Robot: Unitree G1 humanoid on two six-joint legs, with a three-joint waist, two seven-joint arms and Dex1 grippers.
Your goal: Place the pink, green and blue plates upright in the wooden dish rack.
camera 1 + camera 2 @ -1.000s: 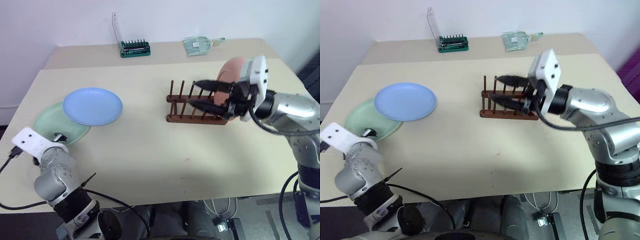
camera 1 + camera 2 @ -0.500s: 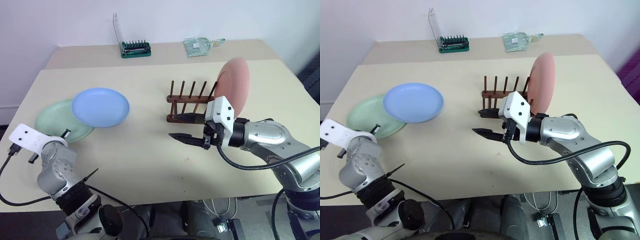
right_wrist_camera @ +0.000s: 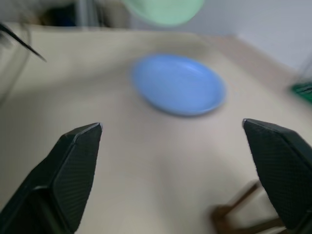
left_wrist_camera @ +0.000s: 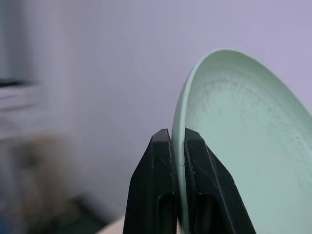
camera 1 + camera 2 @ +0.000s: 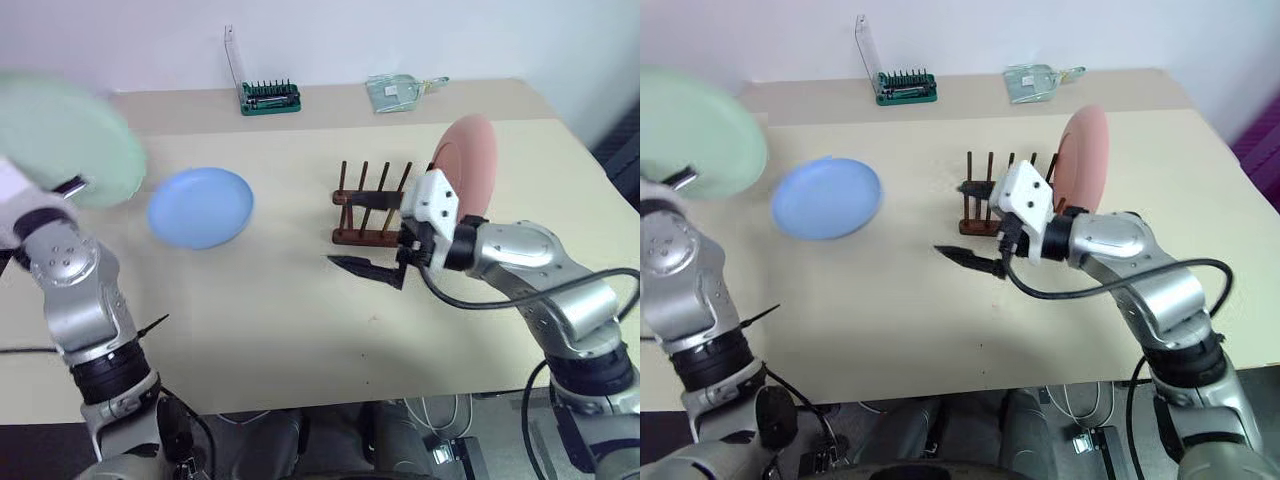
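Green plate point(image 4: 234, 146): raised off the bench, rim pinched in the closed left tool point(image 4: 178, 141).
Blue plate point(image 5: 200, 207): flat on the bench point(image 5: 280, 330).
Pink plate point(image 5: 470, 165): upright in the wooden dish rack point(image 5: 372, 205).
Right tool point(image 3: 170, 136): spread wide, empty, near the rack.

My left gripper point(image 4: 178, 141) has the pale green round plastic plate point(image 5: 62, 140) up off the table, the light blue round plate point(image 5: 200, 206) lying just right of it. My right gripper point(image 5: 375, 262) sits right in front of the dark wooden peg rack point(image 5: 372, 205), where the salmon pink plate point(image 5: 470, 170) stands at the far right end.
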